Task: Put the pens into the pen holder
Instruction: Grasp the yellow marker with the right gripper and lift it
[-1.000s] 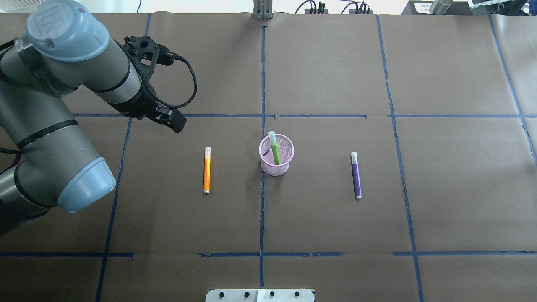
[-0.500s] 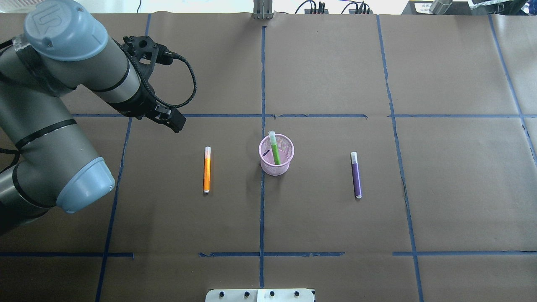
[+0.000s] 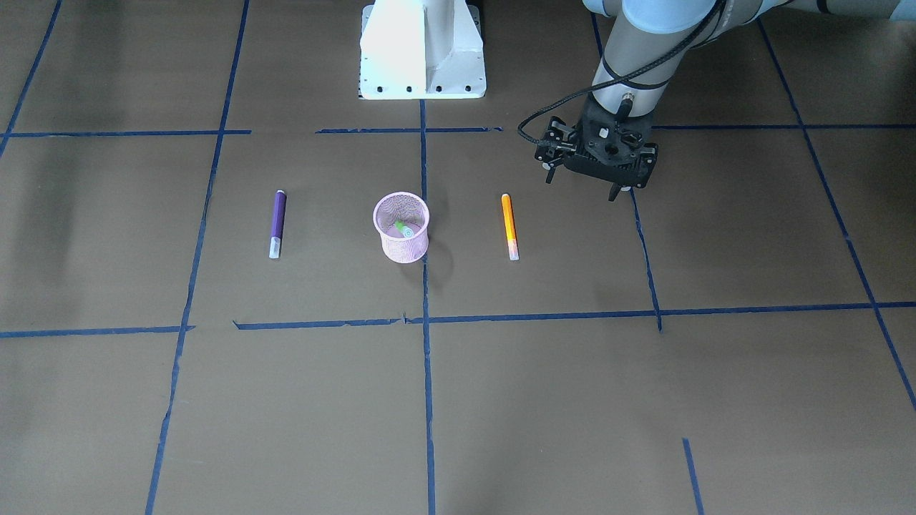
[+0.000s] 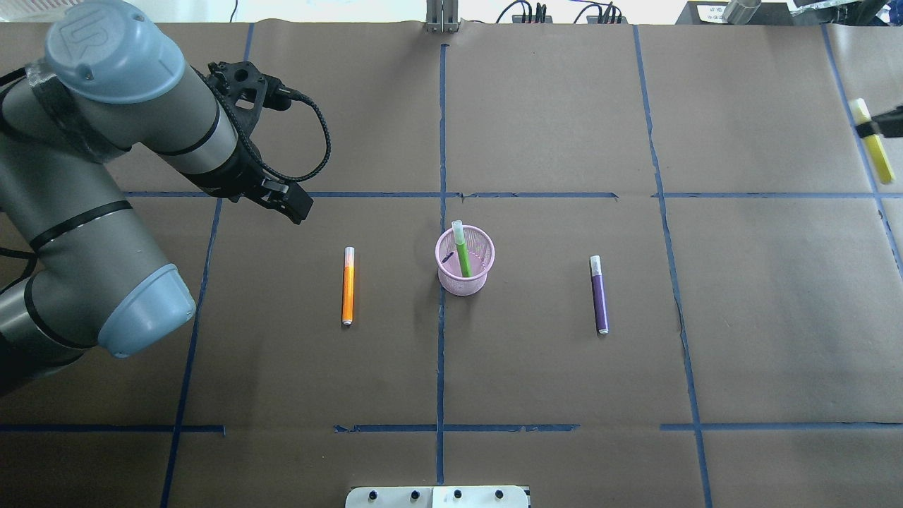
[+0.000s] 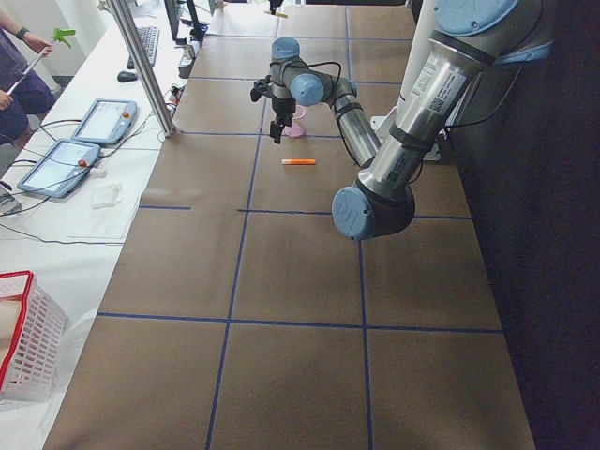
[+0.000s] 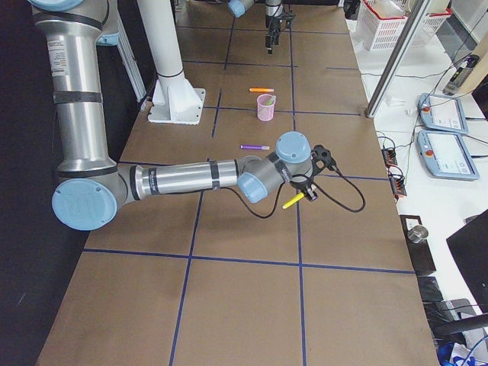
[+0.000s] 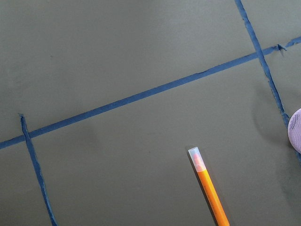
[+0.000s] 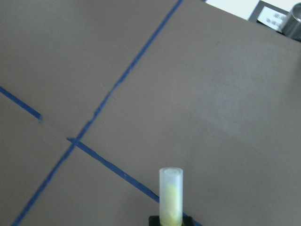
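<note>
Overhead exterior: left gripper (image 4: 293, 205) aloft, near orange pen (image 4: 348, 286).

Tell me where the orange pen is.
Overhead, the orange pen lies flat on the table, left of the pen holder and apart from it, on the robot's left side.

Pink wire-mesh pen holder (image 4: 462, 283) stands upright at the centre of the overhead view. A green pen (image 4: 462, 254) leans inside it, pale cap up. An orange pen (image 4: 348, 286) lies flat to its left and a purple pen (image 4: 599, 296) to its right. A tilted yellow pen (image 4: 875, 152) is at the right edge.
</note>
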`<action>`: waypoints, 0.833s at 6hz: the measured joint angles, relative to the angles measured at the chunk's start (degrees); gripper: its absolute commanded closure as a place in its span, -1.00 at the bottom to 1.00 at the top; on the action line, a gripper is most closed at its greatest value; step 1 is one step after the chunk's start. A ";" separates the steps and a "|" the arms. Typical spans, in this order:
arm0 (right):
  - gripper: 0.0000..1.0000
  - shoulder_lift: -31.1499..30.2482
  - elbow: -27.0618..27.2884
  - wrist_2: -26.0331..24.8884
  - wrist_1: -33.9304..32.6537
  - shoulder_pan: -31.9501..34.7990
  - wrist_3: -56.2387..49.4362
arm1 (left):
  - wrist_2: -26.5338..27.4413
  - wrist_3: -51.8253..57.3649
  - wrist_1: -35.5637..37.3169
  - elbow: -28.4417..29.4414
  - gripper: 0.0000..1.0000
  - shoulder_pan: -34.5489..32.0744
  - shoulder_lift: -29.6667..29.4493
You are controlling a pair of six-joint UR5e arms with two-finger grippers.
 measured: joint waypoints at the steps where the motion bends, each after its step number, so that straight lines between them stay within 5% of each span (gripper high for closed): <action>1: 1.00 3.89 1.62 -3.18 -0.02 -4.06 8.61 | -0.01 -0.20 -0.04 0.10 -1.00 0.01 -0.02; 5: 1.00 14.20 7.39 -29.42 -1.31 -25.13 39.27 | -0.10 -0.09 -0.04 0.75 -1.00 -0.31 0.07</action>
